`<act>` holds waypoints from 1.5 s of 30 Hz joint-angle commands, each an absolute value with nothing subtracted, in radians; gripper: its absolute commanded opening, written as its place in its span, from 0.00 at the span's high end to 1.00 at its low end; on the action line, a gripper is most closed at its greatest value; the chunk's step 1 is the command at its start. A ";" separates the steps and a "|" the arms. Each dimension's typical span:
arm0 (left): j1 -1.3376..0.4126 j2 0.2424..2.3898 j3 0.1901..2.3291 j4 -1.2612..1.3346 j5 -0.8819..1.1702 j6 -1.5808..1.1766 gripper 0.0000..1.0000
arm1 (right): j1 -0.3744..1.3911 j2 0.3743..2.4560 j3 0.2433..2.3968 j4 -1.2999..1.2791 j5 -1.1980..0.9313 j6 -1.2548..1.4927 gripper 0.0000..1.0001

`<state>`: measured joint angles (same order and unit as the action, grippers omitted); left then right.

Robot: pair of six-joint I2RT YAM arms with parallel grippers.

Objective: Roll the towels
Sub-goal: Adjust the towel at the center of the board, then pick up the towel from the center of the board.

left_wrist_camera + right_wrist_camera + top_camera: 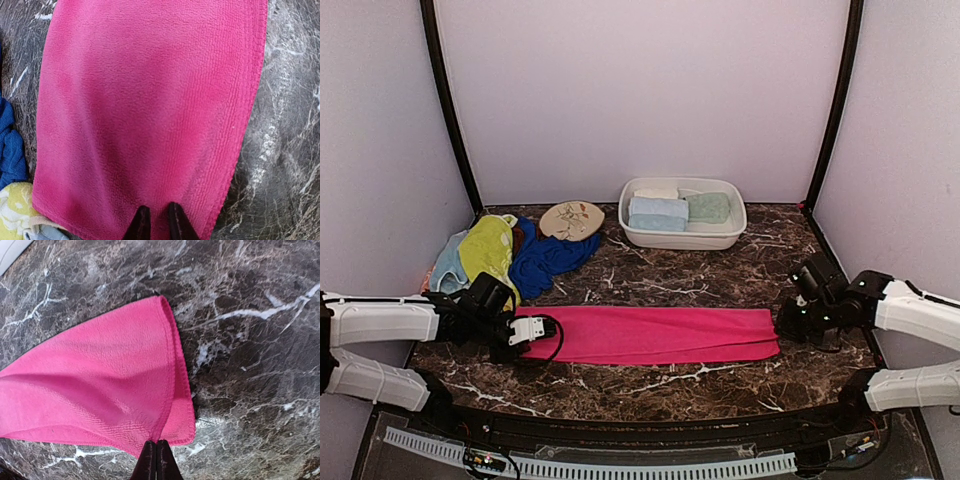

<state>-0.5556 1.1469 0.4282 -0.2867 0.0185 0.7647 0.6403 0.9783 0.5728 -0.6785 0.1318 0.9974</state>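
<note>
The pink towel [655,334] lies flat, not yet rolled.
It lies before the basin [632,232]; rolled towels [658,213] inside, heap [510,255] left. The right gripper [156,457] pinches its corner; the left gripper [159,220] is narrow, grip unclear.

Arm shells [380,320]: white, rounded
Joints [485,300]: black
Left gripper [546,335]: white block, black cable loop
Fingers [141,225]: dark, tapered

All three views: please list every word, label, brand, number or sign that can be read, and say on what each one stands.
No text can be read in any view.
The oval disc bears only a flower pattern, with no letters.
The pink towel and the white basin show no label or mark.
</note>
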 commanded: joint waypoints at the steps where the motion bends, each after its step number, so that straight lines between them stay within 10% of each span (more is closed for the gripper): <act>1: -0.557 1.150 0.372 -0.283 -0.030 0.802 0.86 | 0.608 0.956 0.646 -0.797 0.215 0.956 1.00; 15: -0.557 1.138 0.369 -0.292 -0.044 0.812 0.91 | 0.592 0.982 0.574 -0.799 0.176 0.918 1.00; 26: -0.556 1.083 0.511 -0.448 0.043 0.775 0.96 | 0.614 0.987 0.747 -0.942 0.282 0.856 0.67; 45: -0.557 1.267 0.534 -0.254 0.004 0.637 0.98 | 0.489 1.529 0.770 -0.376 0.091 0.752 0.89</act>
